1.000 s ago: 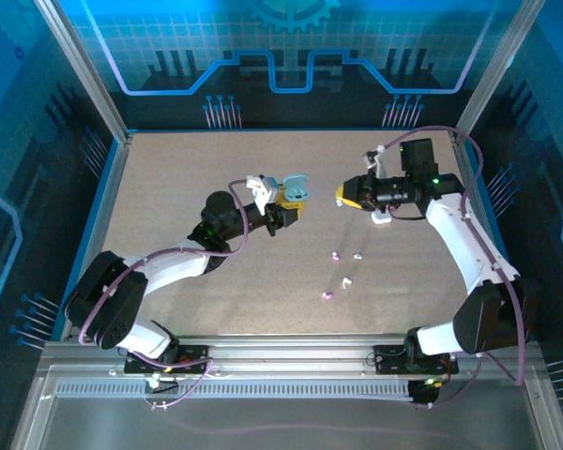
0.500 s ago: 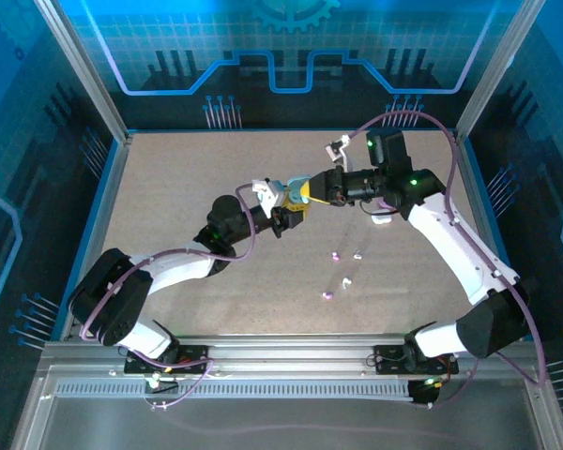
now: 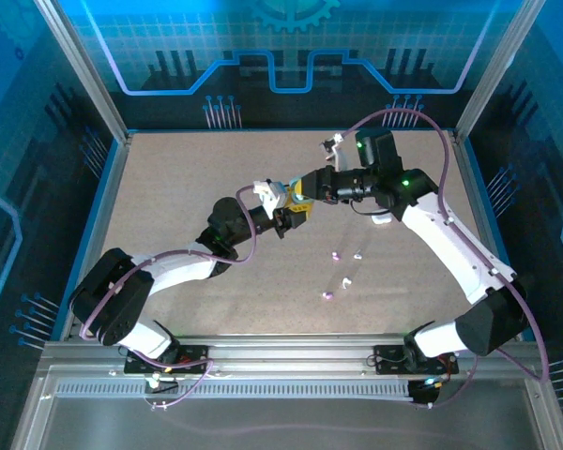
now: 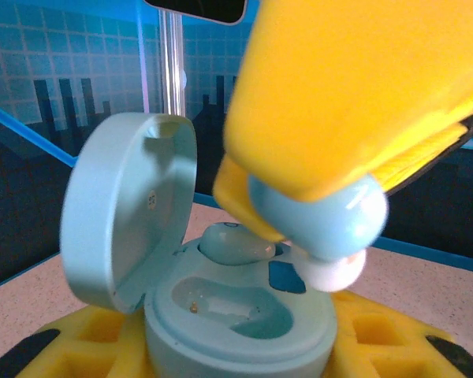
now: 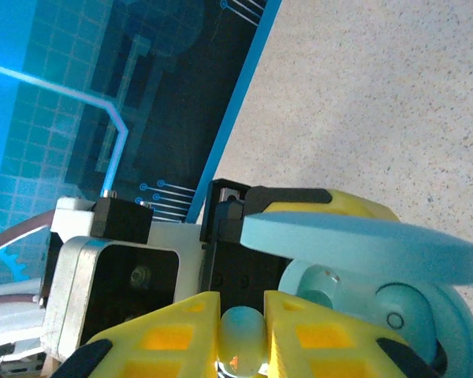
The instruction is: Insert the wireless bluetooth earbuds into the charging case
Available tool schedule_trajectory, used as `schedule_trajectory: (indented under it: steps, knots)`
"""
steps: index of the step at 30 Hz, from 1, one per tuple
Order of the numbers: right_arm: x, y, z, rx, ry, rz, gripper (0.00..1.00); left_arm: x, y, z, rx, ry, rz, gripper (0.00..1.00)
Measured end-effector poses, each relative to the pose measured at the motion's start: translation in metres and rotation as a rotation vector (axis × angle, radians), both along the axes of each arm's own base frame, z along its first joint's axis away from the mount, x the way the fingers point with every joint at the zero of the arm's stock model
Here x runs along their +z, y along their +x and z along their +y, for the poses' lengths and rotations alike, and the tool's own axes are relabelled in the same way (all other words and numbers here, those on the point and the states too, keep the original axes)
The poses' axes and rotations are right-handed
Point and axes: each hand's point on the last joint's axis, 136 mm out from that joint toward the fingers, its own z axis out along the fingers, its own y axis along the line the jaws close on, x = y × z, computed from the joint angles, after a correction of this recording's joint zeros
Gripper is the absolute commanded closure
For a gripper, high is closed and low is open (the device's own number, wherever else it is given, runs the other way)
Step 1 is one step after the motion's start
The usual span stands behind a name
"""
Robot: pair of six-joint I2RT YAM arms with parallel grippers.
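Open case (image 4: 126, 228) grasped by left pincer (image 3: 283, 216), right pincer (image 3: 306, 190) clenched on earbud (image 4: 323, 216), just above its rim

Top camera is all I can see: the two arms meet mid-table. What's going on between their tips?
Observer: The left gripper holds a light blue case, its lid swung open.
Visitor: And the other arm?
Observer: The right gripper pinches a light blue earbud right over the open case.
Visitor: Is the case empty?
Observer: No: another earbud is seated inside; the hollow beside it is empty.
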Motion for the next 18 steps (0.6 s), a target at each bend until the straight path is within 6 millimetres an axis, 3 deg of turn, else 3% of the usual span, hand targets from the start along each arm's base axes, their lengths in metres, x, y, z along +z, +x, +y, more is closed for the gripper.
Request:
schedule_trajectory:
  steps: [18]
  knots:
    - [-0.0081, 0.0091, 0.0042, -0.033, -0.052, -0.012, 0.77, 0.0011, 0.0017, -0.0004, 0.005, -0.010, -0.011, 0.67]
